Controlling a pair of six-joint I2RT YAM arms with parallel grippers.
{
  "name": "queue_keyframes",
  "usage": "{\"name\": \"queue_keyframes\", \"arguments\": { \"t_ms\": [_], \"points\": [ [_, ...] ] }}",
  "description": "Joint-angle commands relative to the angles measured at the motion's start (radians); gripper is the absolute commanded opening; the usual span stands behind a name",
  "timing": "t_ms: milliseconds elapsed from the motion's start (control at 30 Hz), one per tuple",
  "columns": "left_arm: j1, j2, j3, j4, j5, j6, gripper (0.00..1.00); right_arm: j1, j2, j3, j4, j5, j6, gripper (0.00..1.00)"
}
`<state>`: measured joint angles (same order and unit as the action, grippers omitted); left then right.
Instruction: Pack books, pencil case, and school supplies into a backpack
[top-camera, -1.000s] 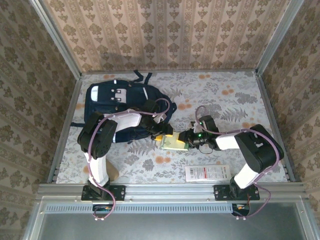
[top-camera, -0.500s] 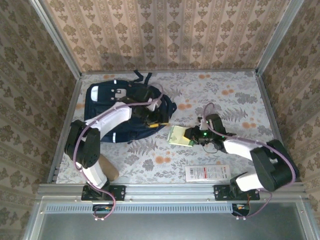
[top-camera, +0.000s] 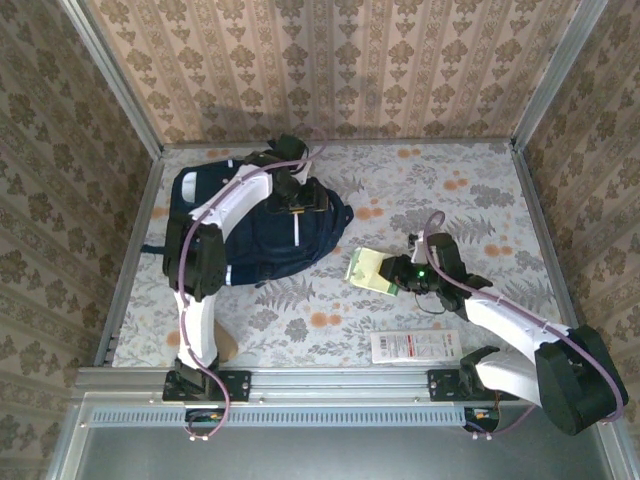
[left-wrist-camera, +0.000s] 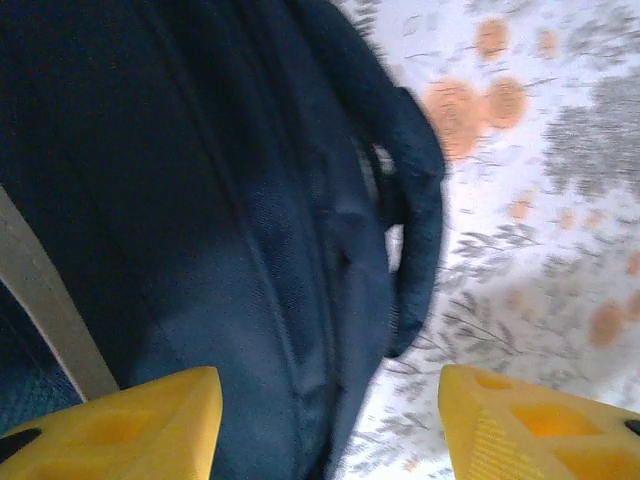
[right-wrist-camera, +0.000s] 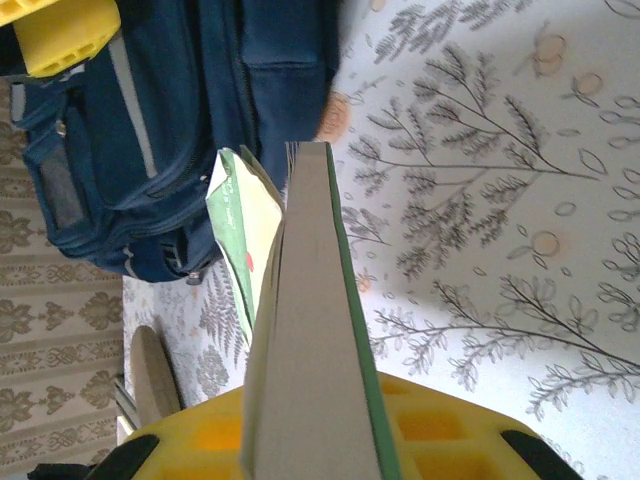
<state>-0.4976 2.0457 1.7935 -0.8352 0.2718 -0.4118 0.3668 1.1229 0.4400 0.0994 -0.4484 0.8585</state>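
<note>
We see the left hand (top-camera: 303, 203), fingers apart and empty, over the far right corner of the backpack (top-camera: 250, 235), which lies at the back left of the table (top-camera: 480, 200). The right hand (top-camera: 396, 274) is clamped on the pale green book (top-camera: 366, 268), near the backpack's right side; the long white packet (top-camera: 415, 346) lies by the table's front edge.

**Inspector:** What sort of place is this?

**Me:** A purpose-built test cell in a lab, not a home. Wallpapered panels (top-camera: 330, 70) close my left, right and far sides, held in bare aluminium posts (top-camera: 553, 72).

**Inspector:** Further evidence?

**Me:** The table (top-camera: 470, 190) carries a printed floral sheet. My arm bases (top-camera: 205, 385) are bolted to a metal rail (top-camera: 340, 378) along the near edge.
</note>
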Motion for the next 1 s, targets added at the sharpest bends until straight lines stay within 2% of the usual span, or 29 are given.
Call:
{"name": "queue_keyframes", "arguments": {
  "t_ms": [0, 100, 233, 467, 700, 967],
  "points": [
    [0.017, -0.038, 0.027, -0.079, -0.068, 0.036, 0.58, -0.005, -0.009, -0.016, 0.009, 0.006, -0.011, 0.0],
    [0.034, -0.104, -0.034, -0.035, -0.065, 0.025, 0.59, -0.005, -0.005, -0.029, 0.021, 0.009, -0.012, 0.0],
    [0.1, -0.14, -0.097, 0.008, -0.028, 0.001, 0.59, -0.005, 0.026, -0.032, 0.044, 0.002, -0.013, 0.0],
    [0.118, -0.089, -0.112, 0.045, 0.053, -0.022, 0.57, -0.005, 0.068, -0.024, 0.074, -0.009, -0.005, 0.0],
    [0.116, -0.033, -0.088, 0.079, 0.102, -0.032, 0.47, -0.004, 0.082, -0.033, 0.07, -0.011, -0.011, 0.0],
    [0.108, 0.023, -0.077, 0.108, 0.139, -0.048, 0.41, -0.005, 0.087, -0.036, 0.076, 0.002, -0.015, 0.0]
  ]
}}
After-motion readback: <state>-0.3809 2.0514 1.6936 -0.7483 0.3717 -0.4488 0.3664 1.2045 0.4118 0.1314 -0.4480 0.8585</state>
